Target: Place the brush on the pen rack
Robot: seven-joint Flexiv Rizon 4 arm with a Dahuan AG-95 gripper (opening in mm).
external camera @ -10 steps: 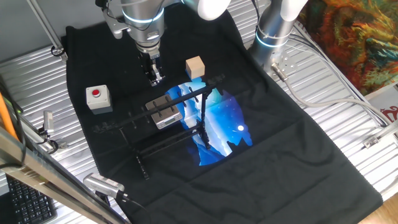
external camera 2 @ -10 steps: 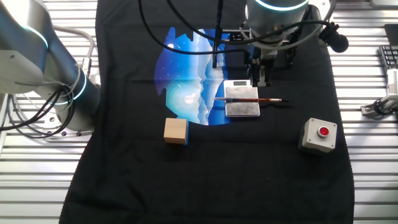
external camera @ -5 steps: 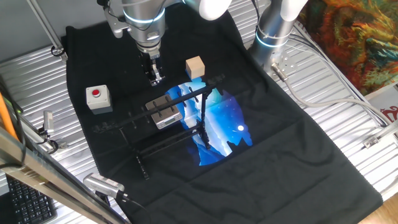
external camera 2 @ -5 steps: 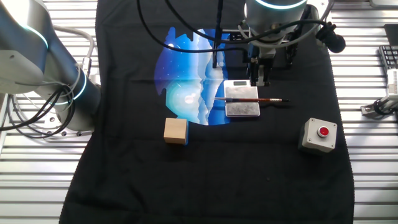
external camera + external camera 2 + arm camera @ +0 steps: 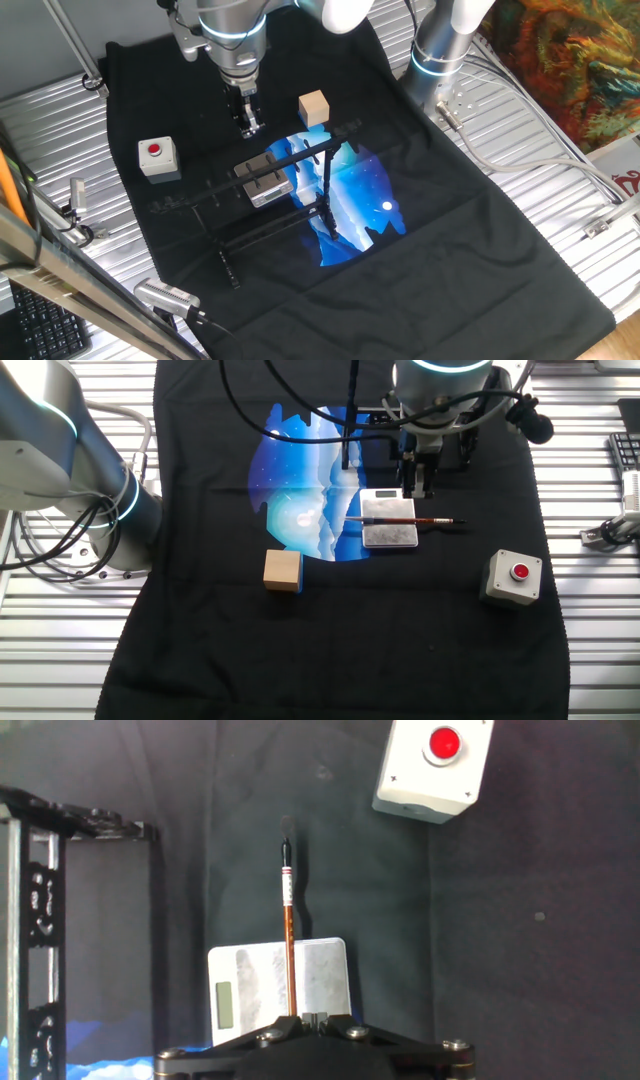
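Currently the brush (image 5: 401, 520) lies flat across the silver scale (image 5: 389, 520), both ends overhanging. End effector (image 5: 417, 487) hangs above the scale's far edge, clear of the brush; fingers look near-closed, gripping nothing. Button box (image 5: 514, 577) and wooden cube (image 5: 283, 571) sit apart on the surface (image 5: 330, 650).

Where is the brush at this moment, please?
In the other fixed view the brush lies across the top of the silver scale, just below the gripper, left of the red-button box.
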